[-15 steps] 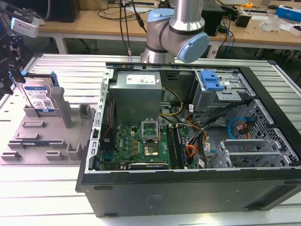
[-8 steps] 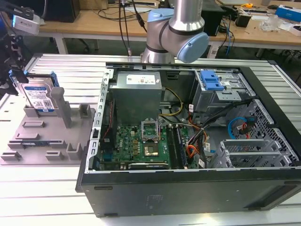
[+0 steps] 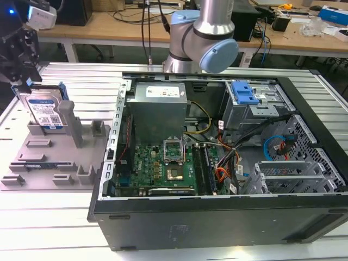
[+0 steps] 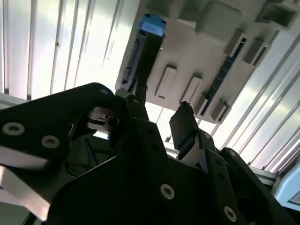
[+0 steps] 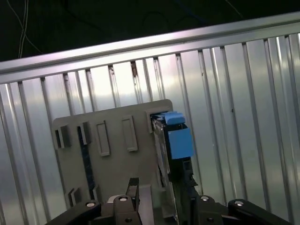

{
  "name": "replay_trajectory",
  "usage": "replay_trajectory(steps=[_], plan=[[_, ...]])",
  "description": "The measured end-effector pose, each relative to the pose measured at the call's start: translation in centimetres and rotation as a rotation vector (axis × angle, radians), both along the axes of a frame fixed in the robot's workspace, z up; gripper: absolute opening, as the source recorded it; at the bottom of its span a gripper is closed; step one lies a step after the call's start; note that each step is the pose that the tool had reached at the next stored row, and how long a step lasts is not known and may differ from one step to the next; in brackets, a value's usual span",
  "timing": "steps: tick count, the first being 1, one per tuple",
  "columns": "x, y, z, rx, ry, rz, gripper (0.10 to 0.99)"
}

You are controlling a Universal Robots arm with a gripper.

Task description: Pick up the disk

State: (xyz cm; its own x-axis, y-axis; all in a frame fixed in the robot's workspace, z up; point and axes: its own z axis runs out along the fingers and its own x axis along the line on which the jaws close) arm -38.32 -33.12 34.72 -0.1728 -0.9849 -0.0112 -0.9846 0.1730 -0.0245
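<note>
Disk [image 3: 47, 113] stands upright on edge in a slot of the grey fixture plate [image 3: 51, 163] on the ribbed metal tabletop [image 3: 43, 228], label toward the camera in the exterior view, blue rail at its edge, well to that view's left of the open PC case [image 3: 217, 228]. Tool [image 3: 23, 79] sits right at disk's top w/ fingers [image 5: 133, 187] spread wide, one each side of it; gap shows betw. one finger & disk, so not clamped.
</note>
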Motion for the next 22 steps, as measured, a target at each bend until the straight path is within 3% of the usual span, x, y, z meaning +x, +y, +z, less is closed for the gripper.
replay_trajectory(steps=[2,5,13,14,16,18,20,22], plan=[[-0.17,0.90,0.00,0.000,0.0003,0.000,0.482],[-0.65,1.48,-0.02,-0.004,0.0002,0.009,0.482],[-1.01,2.00,-0.17,-0.023,0.0013,0.106,0.482],[-1.14,2.13,-0.20,-0.030,0.0024,0.120,0.557],[-1.36,2.29,-0.24,-0.037,0.0034,0.131,0.557],[-1.78,2.59,-0.34,-0.049,0.0046,0.152,0.557],[-2.10,2.76,-0.41,-0.051,0.0046,0.159,0.557],[-2.99,2.97,-0.63,-0.052,0.0048,0.163,0.557]])
